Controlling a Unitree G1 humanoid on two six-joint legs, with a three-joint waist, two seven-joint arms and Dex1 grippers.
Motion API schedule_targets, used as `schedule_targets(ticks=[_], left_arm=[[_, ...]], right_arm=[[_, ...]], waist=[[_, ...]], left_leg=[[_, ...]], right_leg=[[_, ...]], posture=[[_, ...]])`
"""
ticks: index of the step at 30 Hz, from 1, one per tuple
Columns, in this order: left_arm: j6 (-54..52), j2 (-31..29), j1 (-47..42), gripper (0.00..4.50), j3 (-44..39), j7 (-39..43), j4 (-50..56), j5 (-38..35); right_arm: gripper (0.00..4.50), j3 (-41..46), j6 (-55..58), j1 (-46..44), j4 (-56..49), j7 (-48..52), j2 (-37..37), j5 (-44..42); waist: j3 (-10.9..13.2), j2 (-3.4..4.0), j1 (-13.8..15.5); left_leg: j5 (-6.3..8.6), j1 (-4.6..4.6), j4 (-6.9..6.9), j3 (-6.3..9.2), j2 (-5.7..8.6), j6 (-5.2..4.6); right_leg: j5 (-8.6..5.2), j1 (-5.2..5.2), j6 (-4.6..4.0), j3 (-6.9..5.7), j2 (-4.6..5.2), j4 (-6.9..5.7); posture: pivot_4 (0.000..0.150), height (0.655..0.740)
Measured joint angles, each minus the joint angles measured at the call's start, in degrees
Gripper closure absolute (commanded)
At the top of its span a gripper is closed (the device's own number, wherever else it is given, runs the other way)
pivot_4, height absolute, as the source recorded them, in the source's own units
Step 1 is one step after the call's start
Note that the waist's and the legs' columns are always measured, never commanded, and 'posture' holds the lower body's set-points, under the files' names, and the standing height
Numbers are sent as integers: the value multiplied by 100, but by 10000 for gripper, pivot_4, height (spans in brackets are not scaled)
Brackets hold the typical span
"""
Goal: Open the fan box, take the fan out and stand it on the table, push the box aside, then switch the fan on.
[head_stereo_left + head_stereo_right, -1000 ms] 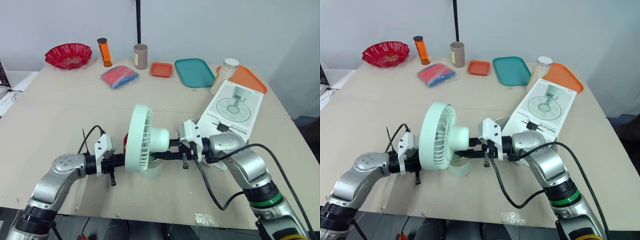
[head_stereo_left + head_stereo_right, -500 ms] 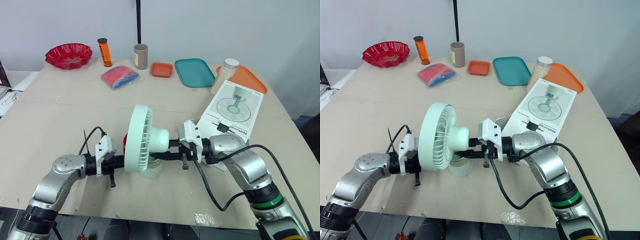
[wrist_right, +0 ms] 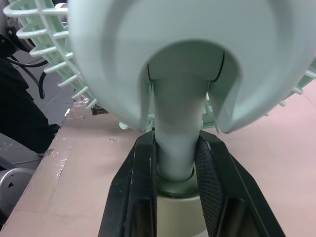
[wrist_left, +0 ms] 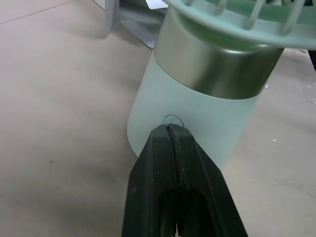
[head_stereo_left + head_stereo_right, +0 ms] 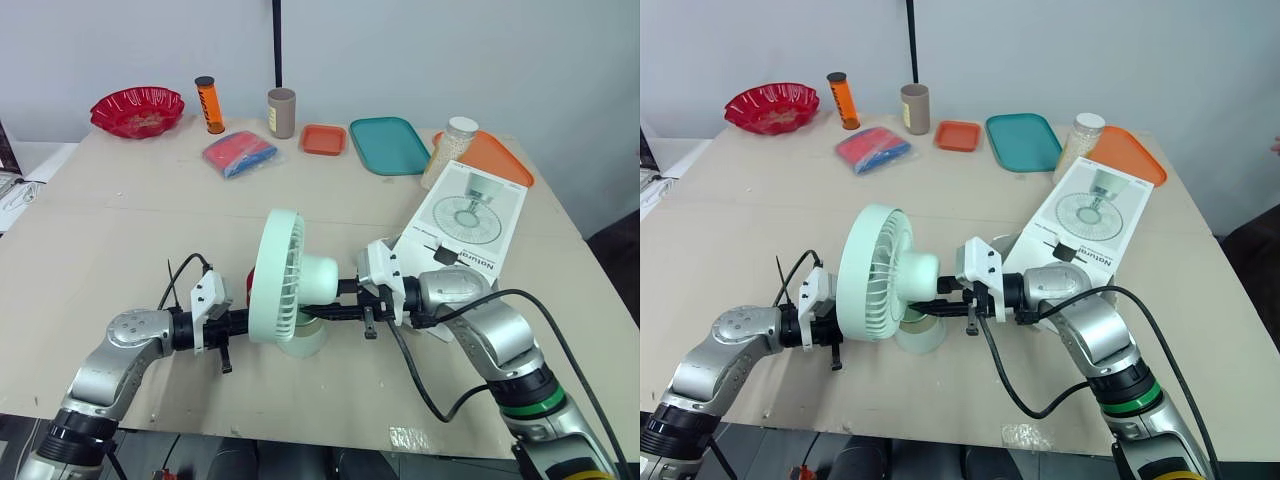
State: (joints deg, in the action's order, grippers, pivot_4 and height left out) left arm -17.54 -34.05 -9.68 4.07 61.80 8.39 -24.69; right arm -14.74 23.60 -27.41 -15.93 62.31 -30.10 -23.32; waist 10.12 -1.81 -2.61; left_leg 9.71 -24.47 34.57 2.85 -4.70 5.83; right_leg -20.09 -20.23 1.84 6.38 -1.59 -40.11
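Note:
The pale green fan (image 5: 285, 280) stands upright on its round base (image 5: 305, 340) near the table's front edge, its grille facing my left. My right gripper (image 3: 176, 140) is shut on the fan's neck just above the base, one finger on each side. My left gripper (image 4: 169, 129) is shut, and its joined tips touch a small ring mark low on the base (image 4: 197, 113). The white fan box (image 5: 465, 215), printed with a fan picture, lies flat to the right behind my right arm.
Along the back edge sit a red bowl (image 5: 137, 110), an orange bottle (image 5: 209, 104), a brown cup (image 5: 281, 112), a small orange tray (image 5: 323, 139), a teal tray (image 5: 389, 144), a jar (image 5: 448, 152) and an orange tray (image 5: 490, 157). A blue-red packet (image 5: 238, 153) lies nearer.

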Motion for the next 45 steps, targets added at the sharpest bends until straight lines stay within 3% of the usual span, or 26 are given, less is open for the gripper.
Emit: schedule_targets(ticks=[15,21,25,38,45], left_arm=[[-31,-34,-46,44301,-32,-21,3,-26],[229,-190,-236,44301,-772,-347,-299,-26],[206,-547,10,44301,-1286,-332,-501,-85],[-391,-759,1065,44301,-1704,-505,504,-523],[-539,-727,1389,44301,-1747,-754,878,-577]], right_arm=[[35738,-2,4,0,4,-6,15,-4],[35738,199,435,-35,39,-54,66,-396],[35738,565,619,-574,320,-301,316,-626],[35738,371,-569,-2097,3301,-749,1532,487],[35738,335,-1104,-2415,4234,-615,1757,891]], waist=[[0,0,0],[2,1,-15],[11,14,-34],[17,21,-16],[17,22,-11]], left_leg=[[0,0,0,0,0,0],[0,-2,-3,1,-1,0],[0,-6,-9,0,-1,0],[-1,-11,-12,-1,-3,1],[-1,-13,-12,-1,-2,2]], right_leg=[[0,0,0,0,-1,0],[0,-5,0,-1,-1,0],[-1,-14,-2,-1,0,1],[-1,-25,-8,-3,1,-2],[-1,-25,-8,-4,3,-1]], posture=[[1500,7389],[1500,7389],[1500,7389],[1500,7389],[1500,7389]])
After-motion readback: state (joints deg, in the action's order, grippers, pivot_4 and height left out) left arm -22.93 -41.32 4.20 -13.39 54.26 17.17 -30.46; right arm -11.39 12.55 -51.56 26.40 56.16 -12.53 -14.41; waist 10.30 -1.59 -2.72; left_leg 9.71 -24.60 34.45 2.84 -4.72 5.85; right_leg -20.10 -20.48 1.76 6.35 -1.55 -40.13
